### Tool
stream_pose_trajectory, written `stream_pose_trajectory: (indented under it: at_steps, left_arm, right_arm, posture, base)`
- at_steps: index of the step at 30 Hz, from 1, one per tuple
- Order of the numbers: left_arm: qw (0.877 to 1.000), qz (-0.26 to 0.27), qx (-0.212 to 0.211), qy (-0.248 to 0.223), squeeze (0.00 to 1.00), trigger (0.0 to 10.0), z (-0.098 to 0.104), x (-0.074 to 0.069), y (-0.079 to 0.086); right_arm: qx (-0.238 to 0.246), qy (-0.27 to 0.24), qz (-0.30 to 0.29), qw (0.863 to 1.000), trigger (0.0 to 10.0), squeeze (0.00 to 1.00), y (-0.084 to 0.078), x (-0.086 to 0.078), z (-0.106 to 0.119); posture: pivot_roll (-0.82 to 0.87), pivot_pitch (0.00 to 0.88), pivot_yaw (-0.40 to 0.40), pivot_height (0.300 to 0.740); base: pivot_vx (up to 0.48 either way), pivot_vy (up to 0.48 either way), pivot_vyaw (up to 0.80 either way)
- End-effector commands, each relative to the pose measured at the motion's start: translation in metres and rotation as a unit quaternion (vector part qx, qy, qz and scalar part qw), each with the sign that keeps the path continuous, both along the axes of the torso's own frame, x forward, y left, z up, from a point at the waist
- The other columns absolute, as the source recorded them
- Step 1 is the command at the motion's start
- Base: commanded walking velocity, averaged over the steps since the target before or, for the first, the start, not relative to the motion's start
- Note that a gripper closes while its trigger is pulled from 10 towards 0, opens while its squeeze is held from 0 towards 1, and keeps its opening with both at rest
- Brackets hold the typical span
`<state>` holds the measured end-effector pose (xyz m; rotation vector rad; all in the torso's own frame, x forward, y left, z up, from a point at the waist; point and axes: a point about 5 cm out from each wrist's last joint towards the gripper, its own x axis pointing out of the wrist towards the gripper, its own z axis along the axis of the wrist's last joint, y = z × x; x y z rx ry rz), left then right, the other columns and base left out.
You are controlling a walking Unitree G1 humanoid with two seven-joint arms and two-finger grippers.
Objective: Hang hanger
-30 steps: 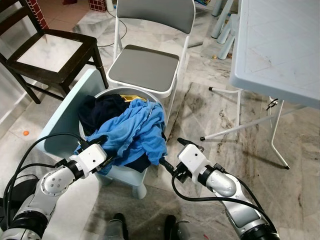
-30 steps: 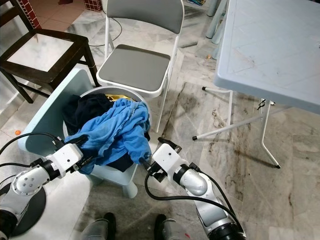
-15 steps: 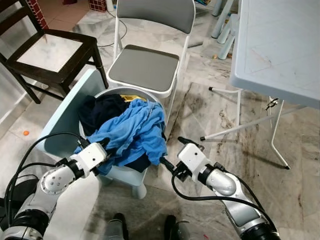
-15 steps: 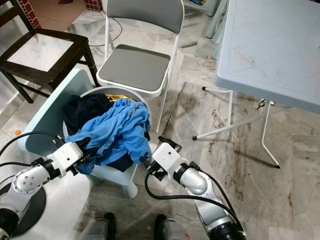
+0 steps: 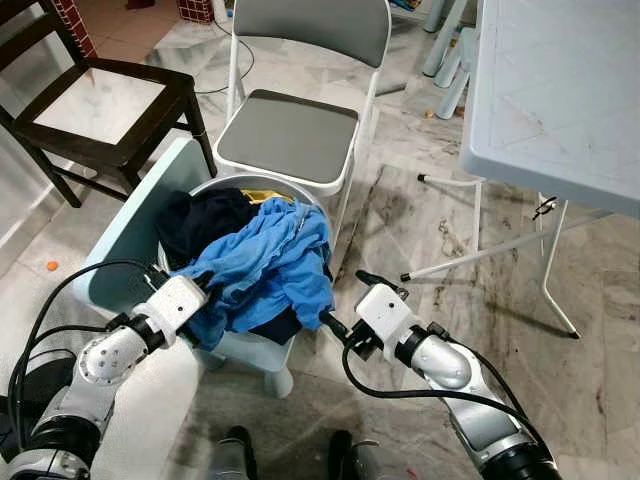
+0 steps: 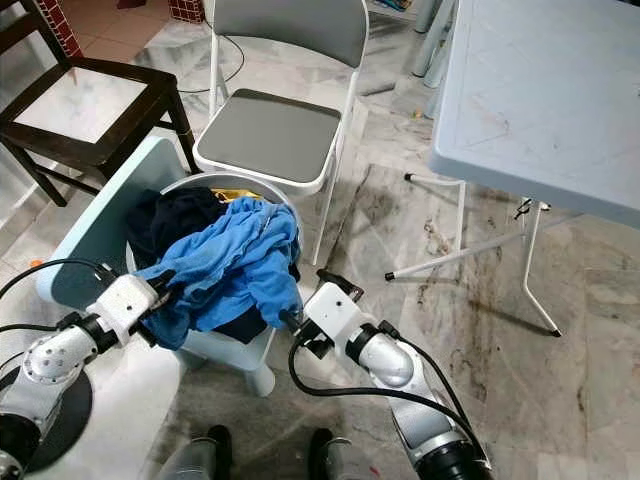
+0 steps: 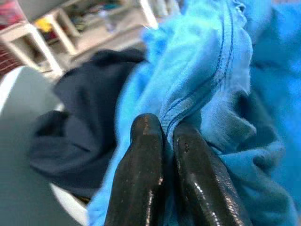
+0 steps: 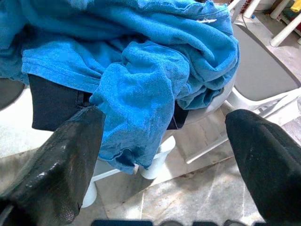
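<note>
Blue shirt [image 5: 262, 268] hem pinched in left gripper [image 7: 163, 136] jaws; right gripper [image 5: 332, 322] jaws spread wide beside it.

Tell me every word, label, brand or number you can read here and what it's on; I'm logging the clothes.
None: no readable text on the blue shirt, the dark garment, the basket, the grey chair or the plastic table.
</note>
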<state>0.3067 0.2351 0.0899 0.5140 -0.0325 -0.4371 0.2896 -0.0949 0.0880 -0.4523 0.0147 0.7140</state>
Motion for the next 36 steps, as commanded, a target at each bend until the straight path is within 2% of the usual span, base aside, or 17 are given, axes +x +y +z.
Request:
stream_pose_trajectory:
  at_steps: [1,6,9,12,13,14,16,26,27,28,29,30,31,32,33,36]
  left_arm:
    - [0.999,0.027,-0.035,-0.01,0.0,0.0,0.005,0.002,0.004]
    - [0.985,0.089,-0.138,-0.058,0.0,0.0,0.028,0.014,0.01]
    - [0.974,0.119,-0.178,-0.079,0.0,0.0,0.037,0.018,0.015]
    - [0.959,0.156,-0.221,-0.088,0.0,0.0,0.042,0.019,0.023]
    - [0.949,0.179,-0.246,-0.086,0.0,0.0,0.041,0.02,0.029]
    - [0.945,0.188,-0.253,-0.081,0.0,0.0,0.04,0.02,0.031]
    - [0.947,0.184,-0.251,-0.081,0.0,0.0,0.039,0.02,0.03]
    - [0.951,0.149,-0.267,-0.049,0.0,0.0,0.03,0.021,0.003]
    - [0.952,0.139,-0.27,-0.04,0.0,0.9,0.028,0.022,-0.005]
    - [0.952,0.139,-0.27,-0.04,0.0,0.9,0.028,0.022,-0.005]
    - [0.952,0.133,-0.273,-0.035,0.0,3.3,0.027,0.023,-0.01]
    - [0.952,0.122,-0.279,-0.027,0.0,6.5,0.025,0.025,-0.02]
    - [0.952,0.122,-0.279,-0.027,0.0,6.5,0.025,0.025,-0.02]
    - [0.952,0.118,-0.283,-0.023,0.0,7.5,0.025,0.027,-0.025]
    - [0.951,0.11,-0.289,-0.012,0.0,10.0,0.023,0.029,-0.034]
    - [0.95,0.101,-0.295,-0.002,0.0,10.0,0.021,0.03,-0.042]
  right_arm:
    - [-0.005,0.009,-0.002,1.0,10.0,0.0,-0.004,-0.001,-0.004]
    - [-0.005,0.008,0.001,1.0,10.0,0.0,-0.002,0.0,-0.004]
    - [-0.005,0.008,0.001,1.0,10.0,0.0,-0.001,0.0,-0.003]
    - [-0.005,0.007,0.001,1.0,10.0,0.0,-0.001,0.001,-0.003]
    - [-0.005,0.007,0.001,1.0,10.0,0.0,-0.001,0.001,-0.003]
    - [-0.005,0.007,-0.001,1.0,10.0,0.0,-0.001,0.001,-0.003]
    - [-0.005,0.006,-0.001,1.0,10.0,0.0,-0.001,0.0,-0.003]
    - [-0.007,0.008,-0.004,1.0,10.0,0.0,-0.002,0.0,-0.004]
    - [-0.007,0.009,-0.005,1.0,10.0,0.0,-0.001,0.001,-0.004]
    - [-0.007,0.009,-0.005,1.0,10.0,0.0,-0.001,0.001,-0.004]
    - [-0.007,0.009,-0.005,1.0,10.0,0.0,-0.001,0.0,-0.005]
    - [-0.007,0.01,-0.005,1.0,10.0,0.0,-0.001,0.0,-0.005]
    - [-0.007,0.01,-0.005,1.0,10.0,0.0,-0.001,0.0,-0.005]
    - [-0.007,0.01,-0.004,1.0,10.0,0.0,-0.001,0.0,-0.005]
    - [-0.008,0.011,-0.003,1.0,10.0,0.0,0.0,0.0,-0.005]
    - [-0.008,0.011,-0.003,1.0,10.0,0.0,0.0,0.0,-0.005]
  posture:
    - [0.13,0.275,-0.08,0.74]
    - [0.14,0.274,-0.083,0.74]
    - [0.14,0.274,-0.086,0.74]
    - [0.14,0.275,-0.086,0.74]
    - [0.14,0.276,-0.086,0.74]
    - [0.14,0.278,-0.087,0.74]
    - [0.14,0.279,-0.086,0.74]
    - [0.14,0.279,-0.084,0.74]
    - [0.14,0.28,-0.085,0.74]
    - [0.14,0.28,-0.085,0.74]
    - [0.14,0.281,-0.086,0.74]
    - [0.13,0.28,-0.086,0.74]
    - [0.13,0.28,-0.086,0.74]
    - [0.14,0.28,-0.086,0.74]
    - [0.13,0.281,-0.088,0.74]
    - [0.13,0.281,-0.086,0.74]
  base:
    - [0.0,0.0,0.0]
    - [0.0,0.0,0.0]
    - [0.0,0.0,0.0]
    - [0.0,0.0,0.0]
    - [0.0,0.0,0.0]
    - [0.0,0.0,0.0]
    - [0.0,0.0,0.0]
    - [0.0,0.0,0.0]
    - [0.0,0.0,0.0]
    - [0.0,0.0,0.0]
    - [0.0,0.0,0.0]
    - [0.0,0.0,0.0]
    - [0.0,0.0,0.0]
    - [0.0,0.0,0.0]
    - [0.0,0.0,0.0]
    - [0.0,0.0,0.0]
